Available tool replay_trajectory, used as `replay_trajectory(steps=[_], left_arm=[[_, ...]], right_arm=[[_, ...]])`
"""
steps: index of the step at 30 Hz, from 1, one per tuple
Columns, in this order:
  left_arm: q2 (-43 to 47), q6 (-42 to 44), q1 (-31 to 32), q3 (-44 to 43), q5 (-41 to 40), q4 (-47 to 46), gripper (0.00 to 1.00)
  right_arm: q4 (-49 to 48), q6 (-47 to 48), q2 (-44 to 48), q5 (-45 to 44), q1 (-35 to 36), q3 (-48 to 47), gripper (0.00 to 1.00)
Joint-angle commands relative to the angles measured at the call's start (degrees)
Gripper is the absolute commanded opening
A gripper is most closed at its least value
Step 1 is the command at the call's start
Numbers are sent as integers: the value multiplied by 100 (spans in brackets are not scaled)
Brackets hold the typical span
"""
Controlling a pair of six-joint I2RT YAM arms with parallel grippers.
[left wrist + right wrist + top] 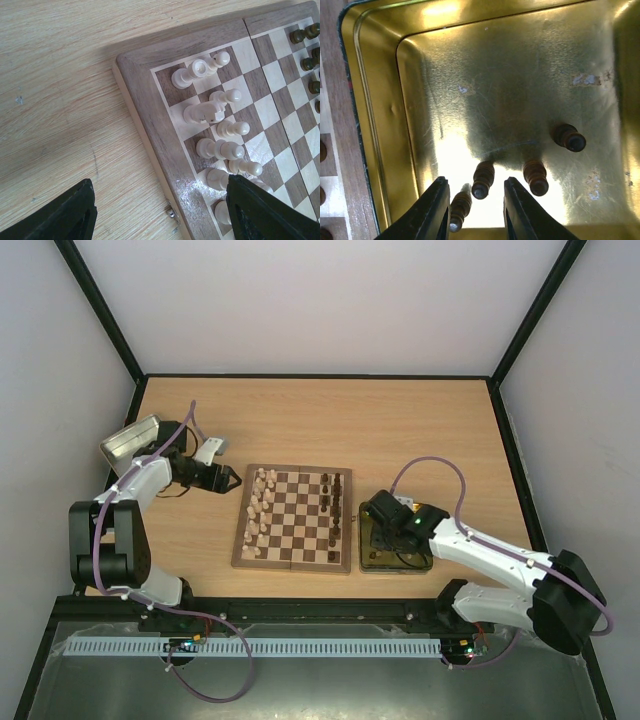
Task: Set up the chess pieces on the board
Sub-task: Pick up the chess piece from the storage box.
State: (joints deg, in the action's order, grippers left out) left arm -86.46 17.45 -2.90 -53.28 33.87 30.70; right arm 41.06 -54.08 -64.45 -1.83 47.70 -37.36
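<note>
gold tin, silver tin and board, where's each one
gold tin (520, 75): right wrist view, under the gripper
silver tin (130, 440): top view, far left of the table
board (290, 566): top view, between the two tins

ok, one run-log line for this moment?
left end effector: open, at board edge by cream pieces | right end effector: open, over gold tin, one dark piece between jaws, ungripped | dark pieces in tin: four
</note>
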Motion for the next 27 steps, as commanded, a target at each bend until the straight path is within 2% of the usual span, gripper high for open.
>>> replay_trajectory(steps=[1, 20, 27], left_arm=[[-107, -23, 21, 46, -3, -2, 72], [-126, -22, 90, 36, -36, -11, 72], [-99, -31, 102, 32, -56, -5, 72]], right_arm=[[-206, -69, -62, 24, -15, 58, 28], [-366, 99, -211, 403, -15, 367, 29], [-543, 128, -389, 189, -15, 407, 22]])
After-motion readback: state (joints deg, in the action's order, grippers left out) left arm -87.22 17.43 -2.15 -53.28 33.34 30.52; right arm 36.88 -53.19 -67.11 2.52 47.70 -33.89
